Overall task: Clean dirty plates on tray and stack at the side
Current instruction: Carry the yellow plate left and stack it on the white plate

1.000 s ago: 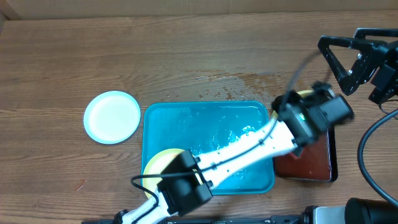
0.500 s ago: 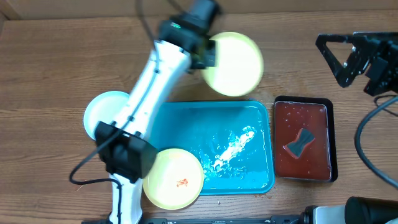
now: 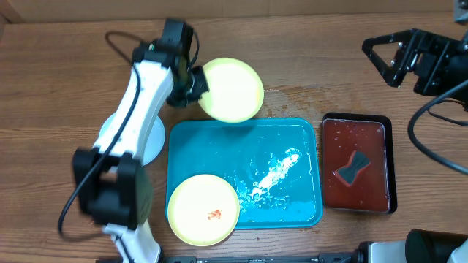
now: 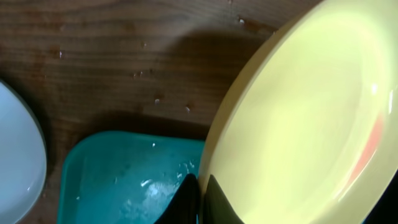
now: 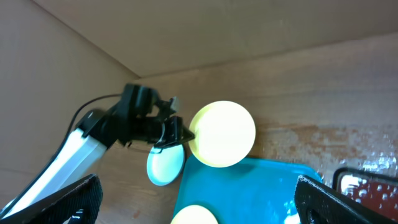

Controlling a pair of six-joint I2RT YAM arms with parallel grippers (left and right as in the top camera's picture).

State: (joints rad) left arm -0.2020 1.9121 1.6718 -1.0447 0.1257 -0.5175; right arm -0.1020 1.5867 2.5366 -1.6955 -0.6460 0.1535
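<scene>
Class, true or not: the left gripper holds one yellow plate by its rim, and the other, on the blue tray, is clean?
Not quite. The left gripper holds one yellow plate by its rim, but the other plate, on the blue tray, is dirty: the overhead view shows a red smear at its centre.

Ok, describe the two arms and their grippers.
The left arm has white tubular links with boxy black joints and a thin black cable looping beside it; the left gripper is black. The right gripper is black too, with angular fingers and thick black cable trailing behind.
</scene>
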